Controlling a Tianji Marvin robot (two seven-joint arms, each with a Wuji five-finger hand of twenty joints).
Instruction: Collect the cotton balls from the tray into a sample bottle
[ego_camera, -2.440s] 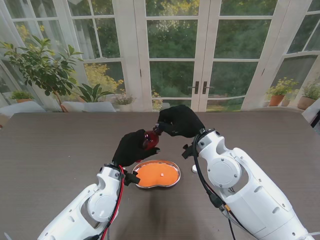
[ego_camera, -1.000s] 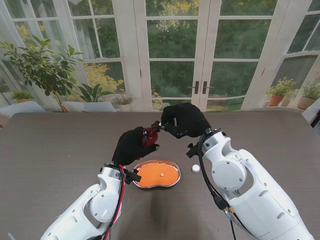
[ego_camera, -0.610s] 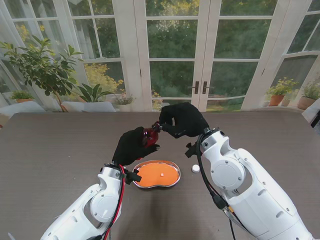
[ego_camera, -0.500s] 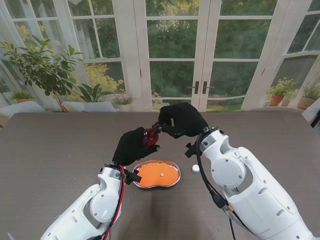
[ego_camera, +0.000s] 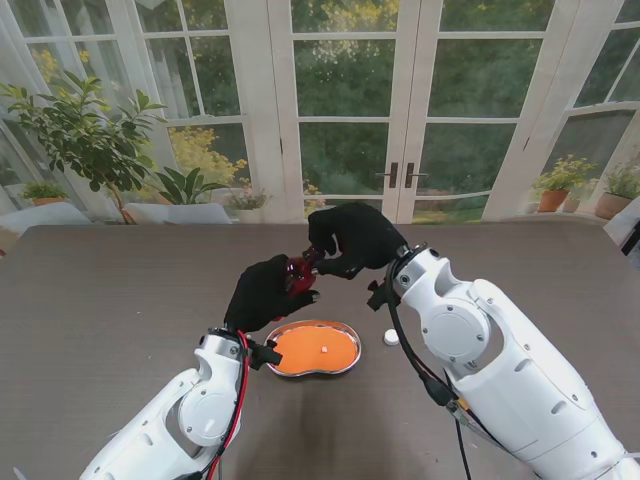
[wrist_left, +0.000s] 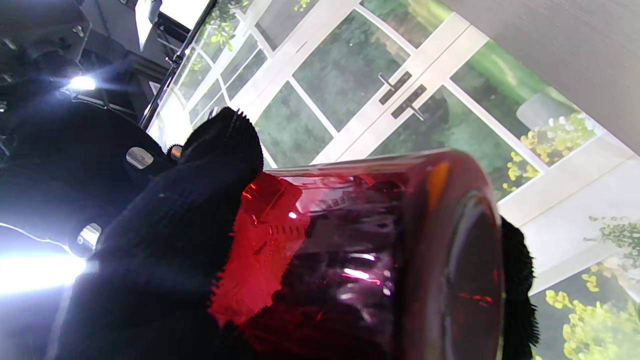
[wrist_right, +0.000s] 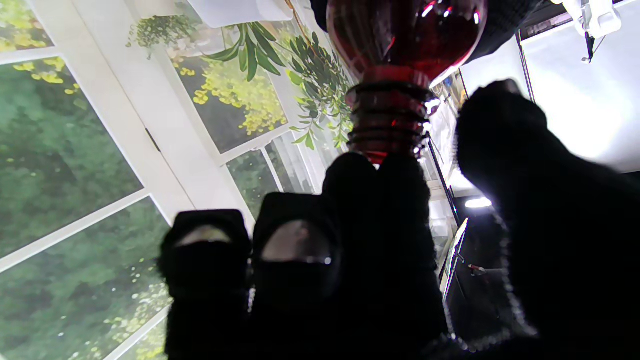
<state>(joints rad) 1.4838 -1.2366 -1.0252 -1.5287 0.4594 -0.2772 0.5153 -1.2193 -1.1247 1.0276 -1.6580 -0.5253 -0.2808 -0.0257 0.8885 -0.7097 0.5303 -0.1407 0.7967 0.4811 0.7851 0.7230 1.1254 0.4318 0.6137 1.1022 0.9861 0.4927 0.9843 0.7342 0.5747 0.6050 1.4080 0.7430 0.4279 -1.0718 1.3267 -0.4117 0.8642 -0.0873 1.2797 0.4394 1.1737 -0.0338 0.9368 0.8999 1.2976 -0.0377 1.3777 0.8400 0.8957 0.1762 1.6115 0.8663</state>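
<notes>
Right wrist view: sample bottle (wrist_right: 395, 85) neck against right hand (ego_camera: 352, 238) fingers (wrist_right: 372, 200)

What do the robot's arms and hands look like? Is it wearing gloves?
Yes! Both hands, the left hand and the right hand, wear fuzzy black knitted gloves. The arms are chunky, smooth and white with round joints. A red cable and black ones run along the left arm, and a black cable loops along the right arm.
</notes>
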